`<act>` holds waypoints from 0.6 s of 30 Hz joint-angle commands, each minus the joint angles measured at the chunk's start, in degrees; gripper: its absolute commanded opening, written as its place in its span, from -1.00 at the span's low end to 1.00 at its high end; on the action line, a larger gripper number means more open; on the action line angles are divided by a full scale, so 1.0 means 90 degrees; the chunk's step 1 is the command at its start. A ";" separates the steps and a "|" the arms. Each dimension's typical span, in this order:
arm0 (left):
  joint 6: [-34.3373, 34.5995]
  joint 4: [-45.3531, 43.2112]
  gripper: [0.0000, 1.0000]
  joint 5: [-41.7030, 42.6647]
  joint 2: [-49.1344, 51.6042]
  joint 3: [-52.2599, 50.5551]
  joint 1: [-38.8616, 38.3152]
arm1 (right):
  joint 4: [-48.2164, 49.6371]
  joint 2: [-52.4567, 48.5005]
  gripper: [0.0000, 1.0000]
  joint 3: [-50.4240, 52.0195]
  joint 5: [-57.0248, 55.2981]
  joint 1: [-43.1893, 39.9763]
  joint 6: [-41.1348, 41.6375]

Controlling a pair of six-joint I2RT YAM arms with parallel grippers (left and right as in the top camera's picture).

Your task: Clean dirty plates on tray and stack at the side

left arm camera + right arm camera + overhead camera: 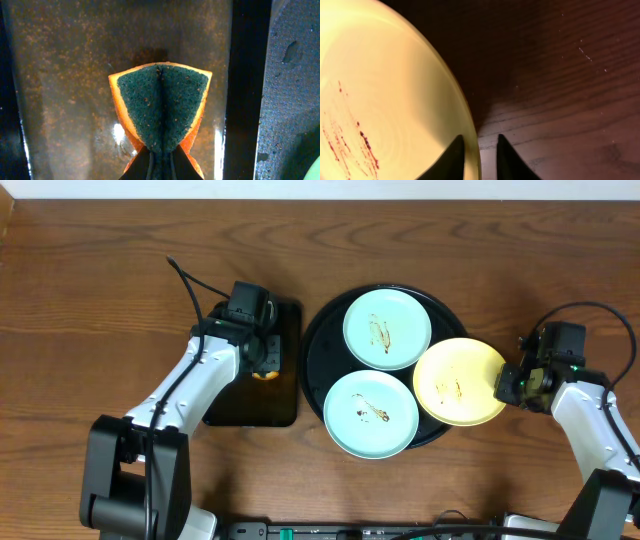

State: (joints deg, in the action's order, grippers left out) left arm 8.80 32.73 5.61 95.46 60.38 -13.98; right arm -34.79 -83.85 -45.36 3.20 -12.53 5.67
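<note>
Two pale mint-blue plates (387,328) (371,413) with brown smears lie on the round black tray (314,345). The pale yellow plate (455,385), also smeared, overhangs the tray's right rim. My right gripper (503,385) straddles its right edge, one finger over the plate and one outside, closing on the rim. In the right wrist view the yellow plate (385,90) fills the left side, the fingers (479,150) are at its edge, and it casts a shadow on the wood. My left gripper (262,365) is shut on an orange and green sponge (162,110).
A smaller rectangular black tray (250,405) lies left of the round tray, under the left gripper and sponge; its wet surface (65,75) fills the left wrist view. The wooden table (100,270) extends on both sides. A cable (190,280) loops behind the left arm.
</note>
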 commanded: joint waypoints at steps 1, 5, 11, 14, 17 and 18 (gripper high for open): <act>0.0012 0.0000 -0.85 -0.0007 -0.0046 -0.0012 0.0017 | 0.0032 -0.0007 -0.76 -0.0107 0.0034 -0.0058 0.0010; 0.0010 0.0000 -0.84 0.0012 -0.0046 -0.0012 0.0015 | 0.0034 -0.0007 -0.97 -0.0107 0.0034 -0.0058 0.0010; 0.0010 -0.0024 -0.85 0.0160 -0.0049 -0.0010 0.0017 | 0.0034 -0.0007 -0.97 -0.0107 0.0034 -0.0058 0.0007; 0.0010 -0.0024 -0.85 0.0158 -0.0049 0.0005 0.0017 | 0.0034 -0.0005 -0.98 -0.0107 0.0034 -0.0058 0.0010; 0.0007 -0.0022 -0.85 0.0158 -0.0080 0.0058 0.0017 | 0.0032 -0.0002 -0.98 -0.0112 0.0056 -0.0058 0.0010; 0.0007 -0.0024 -0.85 0.0158 -0.0112 0.0068 0.0017 | 0.0022 0.0010 -0.98 -0.0119 0.0117 -0.0058 0.0010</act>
State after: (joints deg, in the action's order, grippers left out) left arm 8.80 32.62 6.31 95.46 60.38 -13.98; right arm -34.61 -83.85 -45.36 3.53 -12.53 5.65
